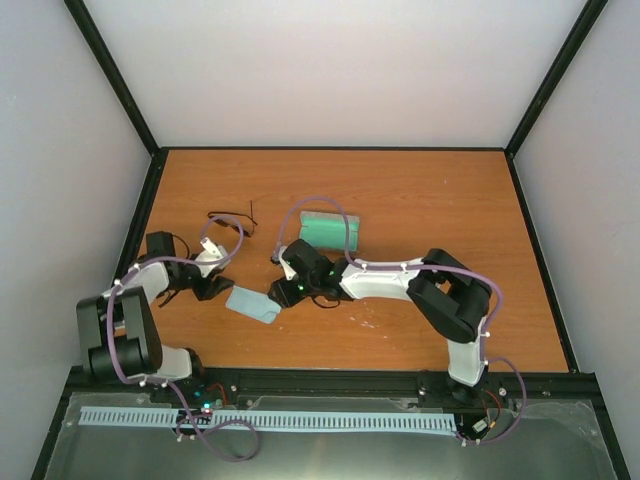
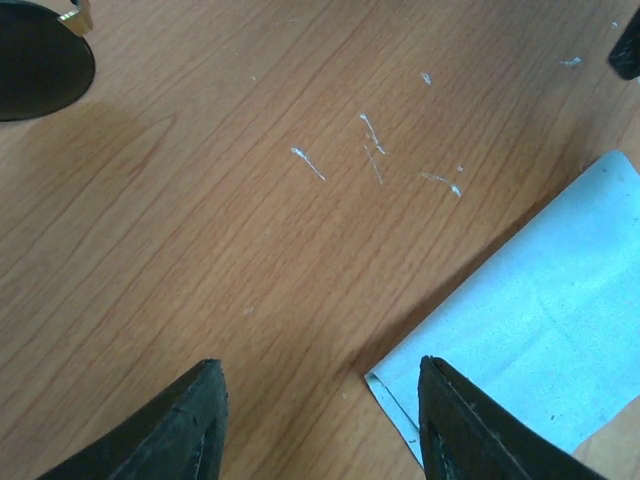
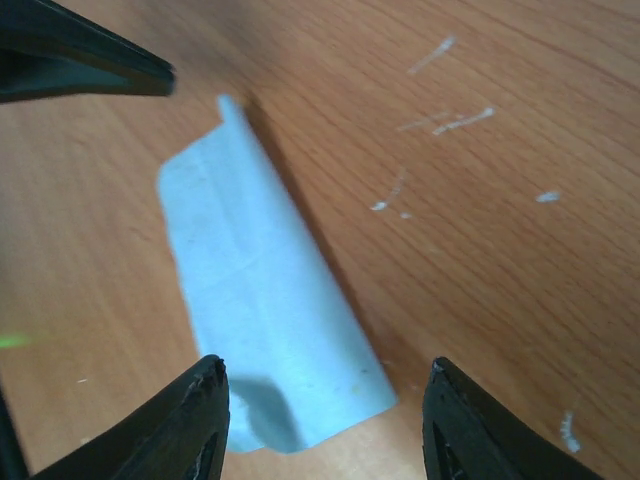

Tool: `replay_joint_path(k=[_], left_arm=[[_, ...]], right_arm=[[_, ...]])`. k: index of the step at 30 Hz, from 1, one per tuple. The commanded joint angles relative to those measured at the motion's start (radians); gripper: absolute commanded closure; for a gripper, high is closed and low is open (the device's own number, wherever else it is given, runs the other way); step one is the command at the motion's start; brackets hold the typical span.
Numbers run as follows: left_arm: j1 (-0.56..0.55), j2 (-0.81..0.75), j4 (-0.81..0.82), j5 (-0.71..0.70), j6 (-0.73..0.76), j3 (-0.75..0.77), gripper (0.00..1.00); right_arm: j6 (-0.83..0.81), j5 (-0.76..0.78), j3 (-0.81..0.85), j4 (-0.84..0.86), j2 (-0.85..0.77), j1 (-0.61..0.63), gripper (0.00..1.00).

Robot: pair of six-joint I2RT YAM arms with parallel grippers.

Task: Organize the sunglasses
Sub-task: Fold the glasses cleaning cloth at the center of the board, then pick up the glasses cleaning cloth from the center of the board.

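Both part open, nothing held: left gripper (image 2: 320,435) beside the light blue cloth (image 2: 540,330), right gripper (image 3: 325,430) over its end. The sunglasses (image 1: 232,216) lie just beyond the left gripper, left of the case (image 1: 330,230). Its wrist view cuts off all but one dark lens.

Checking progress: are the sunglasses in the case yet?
No, the sunglasses lie on the table, apart from the case and to its left in the top view.
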Motion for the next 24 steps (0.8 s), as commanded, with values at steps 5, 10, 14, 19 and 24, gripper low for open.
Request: replay_joint_path(k=[5,10,14,19,24], left_arm=[[0.002,0.134,-0.057,0.053,0.110,0.080,0.46],[-0.004,0.187,-0.057,0.053,0.130,0.092,0.46],[-0.018,0.217,-0.050,0.056,0.134,0.095,0.46],[-0.037,0.247,-0.036,0.058,0.128,0.101,0.47],[-0.041,0.267,-0.031,0.055,0.128,0.111,0.48]], right_arm=[[0.049,0.057,0.068,-0.118,0.116,-0.004,0.48],[0.051,0.051,0.088,-0.139,0.143,-0.004,0.47],[0.053,0.041,0.091,-0.146,0.154,-0.004,0.48],[0.060,0.041,0.073,-0.155,0.151,-0.001,0.50],[0.068,0.040,0.045,-0.164,0.138,0.001,0.53]])
